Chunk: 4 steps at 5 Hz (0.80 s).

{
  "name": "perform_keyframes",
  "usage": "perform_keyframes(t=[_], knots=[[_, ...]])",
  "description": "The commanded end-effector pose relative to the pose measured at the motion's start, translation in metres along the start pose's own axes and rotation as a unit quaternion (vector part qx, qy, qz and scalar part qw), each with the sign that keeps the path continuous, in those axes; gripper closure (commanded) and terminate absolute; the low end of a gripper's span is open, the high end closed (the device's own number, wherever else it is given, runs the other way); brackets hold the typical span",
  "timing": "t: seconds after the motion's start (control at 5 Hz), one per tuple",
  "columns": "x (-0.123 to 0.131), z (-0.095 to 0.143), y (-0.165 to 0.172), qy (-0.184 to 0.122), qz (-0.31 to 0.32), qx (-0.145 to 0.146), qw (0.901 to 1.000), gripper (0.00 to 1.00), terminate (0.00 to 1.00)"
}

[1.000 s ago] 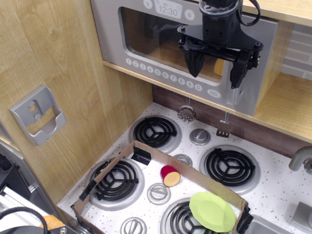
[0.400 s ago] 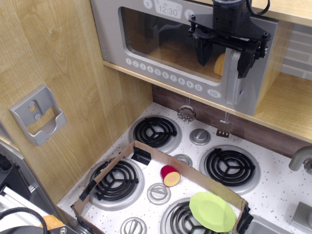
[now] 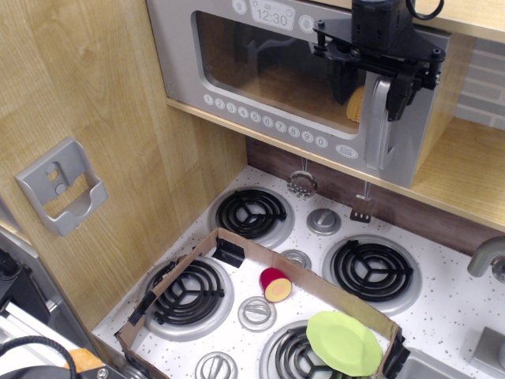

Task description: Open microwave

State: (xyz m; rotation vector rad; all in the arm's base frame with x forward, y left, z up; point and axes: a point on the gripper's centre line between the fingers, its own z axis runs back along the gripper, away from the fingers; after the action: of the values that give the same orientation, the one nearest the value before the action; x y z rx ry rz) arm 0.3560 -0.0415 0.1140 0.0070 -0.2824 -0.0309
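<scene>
The silver-grey microwave sits on a wooden shelf at the top of the view, with its door closed. It has a large clear window, a clock display reading 12:30 and a row of small white buttons. Its chunky vertical grey handle is at the right of the door. My black gripper is open at the top of the handle. One finger is to the handle's left, in front of the window, and the other finger is to its right.
Below is a toy stove top with black coil burners and silver knobs. A low cardboard frame holds a green plate and a red-and-yellow toy food piece. A grey holder hangs on the left wooden wall. A faucet is at right.
My gripper has moved to the right, away from the window's front. Its fingers now straddle the top of the handle. The door has not moved.
</scene>
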Motion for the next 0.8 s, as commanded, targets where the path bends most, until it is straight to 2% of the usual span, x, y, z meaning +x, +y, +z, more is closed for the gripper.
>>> perform_keyframes(t=[0.0, 0.6], knots=[[0.011, 0.010, 0.003, -0.024, 0.011, -0.001, 0.9997, 1.00, 0.00], [-0.013, 0.011, 0.007, -0.020, 0.044, 0.005, 0.9988, 1.00, 0.00]])
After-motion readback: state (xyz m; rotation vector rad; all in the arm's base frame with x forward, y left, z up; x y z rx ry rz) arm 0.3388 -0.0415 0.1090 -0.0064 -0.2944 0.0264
